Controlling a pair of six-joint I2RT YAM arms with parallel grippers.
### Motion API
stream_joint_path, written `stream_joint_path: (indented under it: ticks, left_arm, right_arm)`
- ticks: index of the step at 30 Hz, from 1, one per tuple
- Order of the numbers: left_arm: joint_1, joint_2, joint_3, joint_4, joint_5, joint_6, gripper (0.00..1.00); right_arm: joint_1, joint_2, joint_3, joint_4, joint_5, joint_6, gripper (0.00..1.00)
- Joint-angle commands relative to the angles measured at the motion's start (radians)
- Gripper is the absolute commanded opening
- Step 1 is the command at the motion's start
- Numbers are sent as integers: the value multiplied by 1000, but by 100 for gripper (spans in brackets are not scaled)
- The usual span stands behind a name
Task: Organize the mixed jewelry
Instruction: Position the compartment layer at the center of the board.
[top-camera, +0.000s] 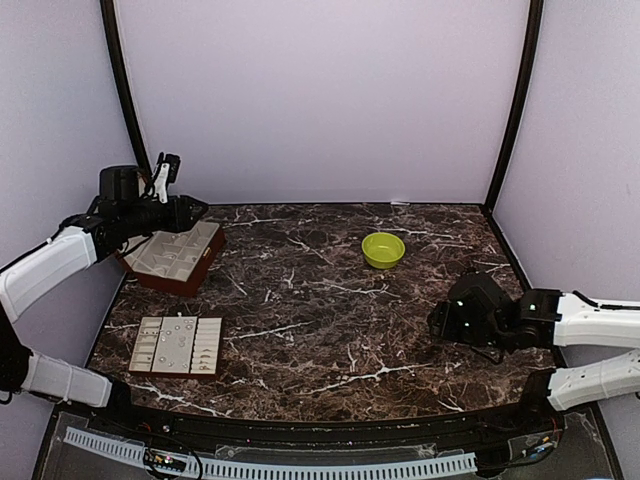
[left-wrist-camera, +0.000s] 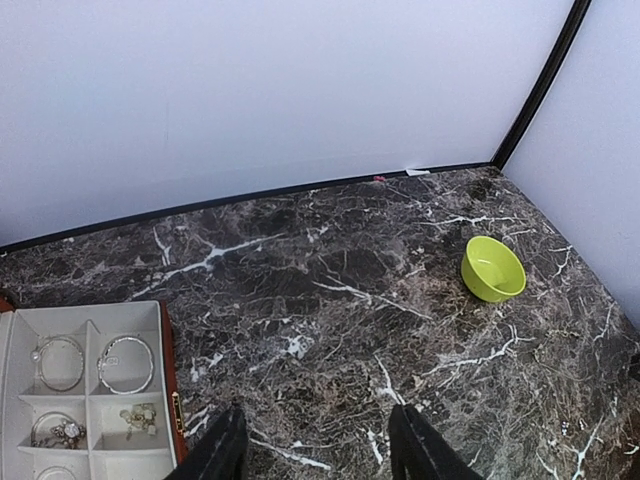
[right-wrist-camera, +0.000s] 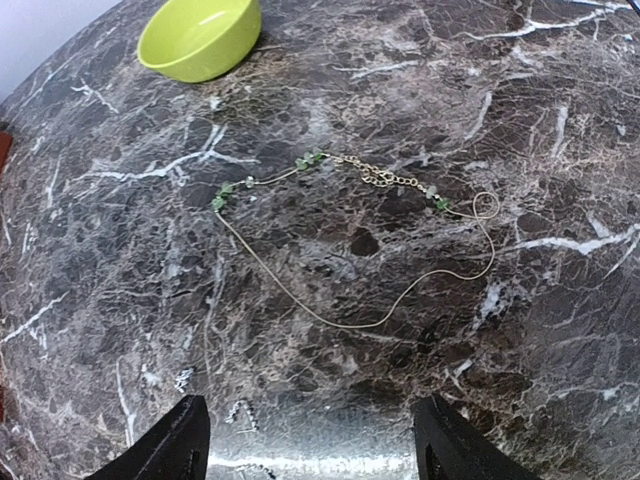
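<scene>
Two grippers are in view, both with jaws apart and nothing between them. The left gripper (left-wrist-camera: 318, 455) hangs over the far left of the marble table (top-camera: 320, 320), above the right edge of the reddish-brown box (top-camera: 175, 258), whose cream compartments face upward. In the left wrist view, two silvery bangles (left-wrist-camera: 127, 364) lie side by side, one per compartment. A small pale cluster (left-wrist-camera: 140, 418) sits in the compartment nearer the camera, and a further bracelet (left-wrist-camera: 58, 430) lies to its left. The cream compartment tray (top-camera: 178, 345) rests flat at the near left, apart from the box. Tiny pale pieces (top-camera: 172, 327) lie on it, too small to identify. The right gripper (right-wrist-camera: 310, 450) is low over the right side of the table. A thin gold chain (right-wrist-camera: 380, 178) with small green beads lies loose on the marble just beyond its fingers (right-wrist-camera: 170, 445), touching neither. The chain is spread in an open loop between that gripper and the green bowl (right-wrist-camera: 200, 38). It is near the bowl but not in contact with it. The bowl is empty.
</scene>
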Motion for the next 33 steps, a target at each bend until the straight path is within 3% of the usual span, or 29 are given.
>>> stream_joint_path:
  ticks: [1, 10, 18, 26, 33]
  left_arm:
    - [-5, -63, -38, -27, -7, 16, 50]
    - [-59, -142, -168, -127, -45, -48, 51]
    - [-179, -271, -327, -231, -97, -207, 49]
    - [-315, -340, -516, -221, -97, -418, 47]
    - [-347, -316, -569, -177, -86, -457, 47]
  right_arm:
    - [-58, 48, 28, 23, -70, -69, 71]
    - [-93, 176, 35, 101, -133, -95, 65]
    - [-93, 201, 18, 176, -160, -117, 64]
    - [-93, 163, -19, 228, -168, -121, 64]
    - [-93, 109, -90, 258, -184, -89, 64]
